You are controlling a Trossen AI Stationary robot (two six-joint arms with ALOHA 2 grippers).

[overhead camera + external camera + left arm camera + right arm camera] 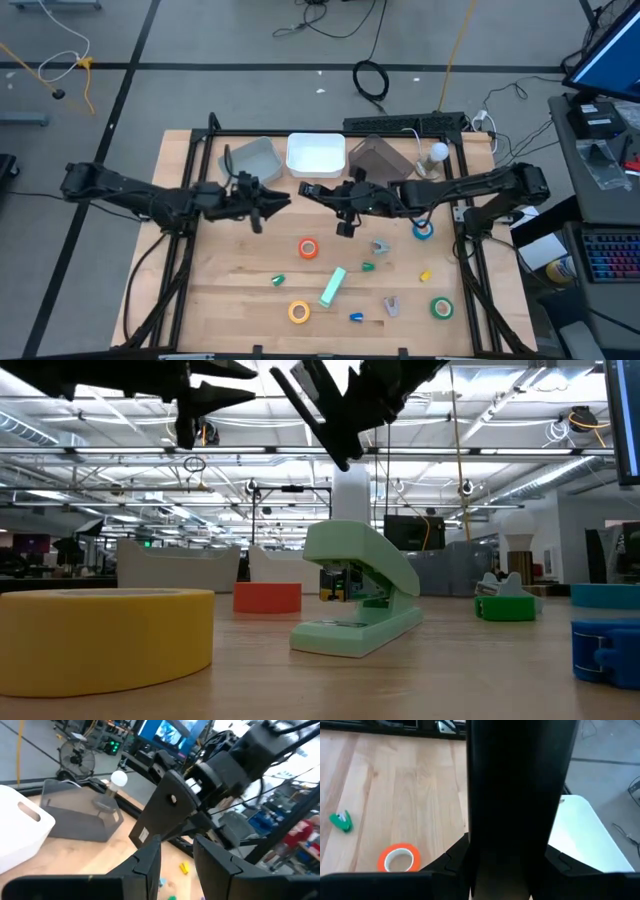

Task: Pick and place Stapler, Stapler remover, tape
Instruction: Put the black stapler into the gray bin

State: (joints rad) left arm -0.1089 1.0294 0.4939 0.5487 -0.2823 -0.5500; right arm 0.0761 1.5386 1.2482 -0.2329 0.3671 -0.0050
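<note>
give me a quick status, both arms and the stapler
Both end effectors, left and right, high over the table's back, the left empty, the right probably not. Stapler untouched, front centre. Orange tape nearest, nothing blocking.

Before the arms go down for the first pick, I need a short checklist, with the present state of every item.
1. Left hand empty: ok, a gap shows between its fingers in its wrist view, nothing in it.
2. Right hand empty: probably not, a dark shape fills its wrist view.
3. Hands clear of each other: not ok, they hang tip to tip above the table.
4. Stapler free to grasp: ok, it lies alone on the wood.
5. Four tape rolls in sight: ok, orange, yellow, blue, green.
6. White bin ready: ok, looks empty.
</note>
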